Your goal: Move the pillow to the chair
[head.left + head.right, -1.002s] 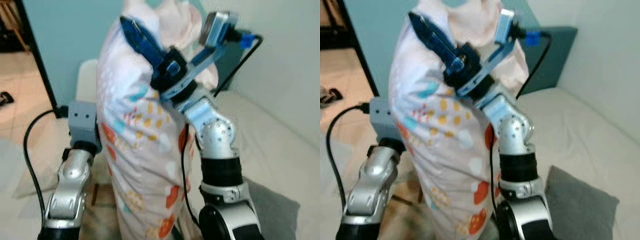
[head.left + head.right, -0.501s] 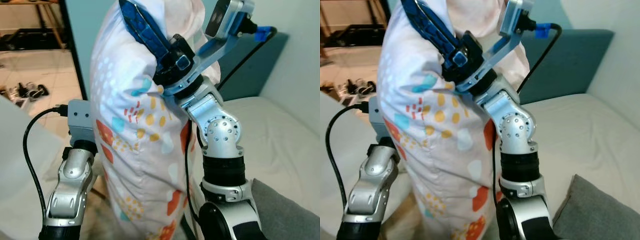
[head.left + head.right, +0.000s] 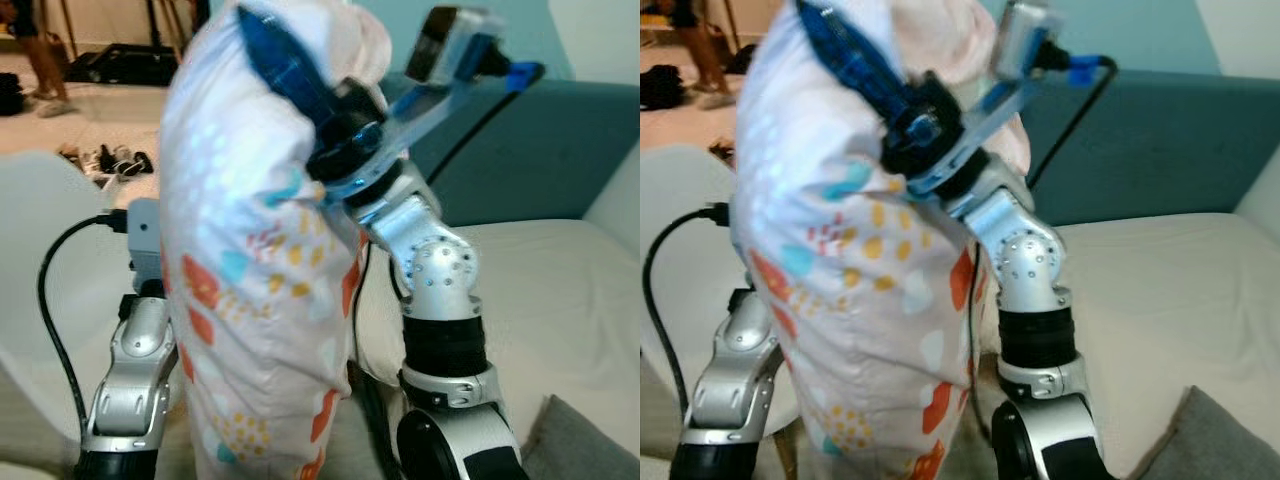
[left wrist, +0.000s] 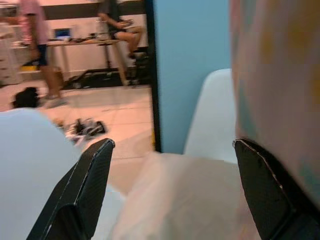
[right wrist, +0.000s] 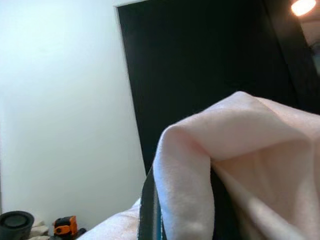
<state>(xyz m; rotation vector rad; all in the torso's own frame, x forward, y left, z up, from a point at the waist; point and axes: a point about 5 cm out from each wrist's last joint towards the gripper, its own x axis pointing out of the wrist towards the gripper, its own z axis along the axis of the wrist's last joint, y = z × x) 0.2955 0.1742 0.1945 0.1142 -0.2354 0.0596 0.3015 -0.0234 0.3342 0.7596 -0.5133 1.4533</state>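
Observation:
A big white pillow [image 3: 250, 300] with orange, yellow and teal prints hangs upright between my two arms. My right gripper [image 3: 285, 45], with blue fingers, is raised high and shut on the pillow's top edge. The right wrist view has pale fabric [image 5: 225, 140] pinched between that gripper's [image 5: 182, 210] jaws. My left gripper [image 4: 172, 145] is open, one finger resting against the pillow's side [image 4: 270, 75]. In the eye views the pillow hides those fingers. A white chair [image 3: 35, 230] curves in at the left, close to my left arm.
A beige sofa seat [image 3: 560, 280] with a teal back [image 3: 560, 140] lies to the right, a grey cushion [image 3: 590, 445] at its near corner. Behind the chair is a tiled floor [image 3: 110, 100] with shoes and a person's legs [image 3: 40, 60]. One person stands and another sits by a far desk [image 4: 75, 45].
The whole picture has swung, so the camera turned: the white chair now shows at the left and more of the sofa on the right. The pillow stays gripped as before.

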